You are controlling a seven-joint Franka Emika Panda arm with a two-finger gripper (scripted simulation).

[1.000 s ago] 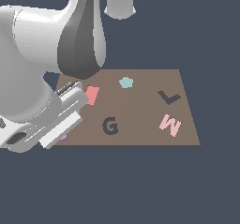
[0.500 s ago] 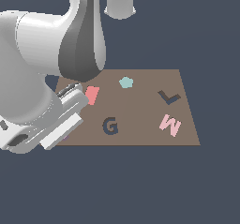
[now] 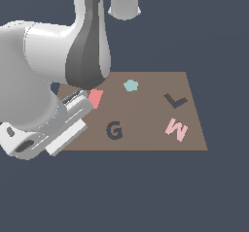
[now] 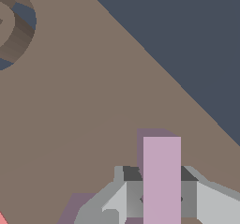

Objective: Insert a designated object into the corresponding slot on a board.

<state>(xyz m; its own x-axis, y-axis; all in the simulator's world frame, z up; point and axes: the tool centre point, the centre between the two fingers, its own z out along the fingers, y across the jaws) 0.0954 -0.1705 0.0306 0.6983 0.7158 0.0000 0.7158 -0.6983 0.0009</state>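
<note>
**Lilac piece pinched, slot waiting**

At the board's (image 3: 146,139) nine o'clock edge, the gripper (image 4: 161,199) is pinching the lilac piece (image 4: 161,176) between its fingers (image 4: 213,206). Compared with a second ago, the arm is shifting only slightly. L-shaped slot (image 3: 175,100) is sitting empty at three o'clock, well apart; carrying is probably next.

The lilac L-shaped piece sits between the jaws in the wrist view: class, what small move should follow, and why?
Probably lift straight up. The jaws appear shut on the lilac piece, still low over the board, and the L-shaped slot lies far across it.
</note>
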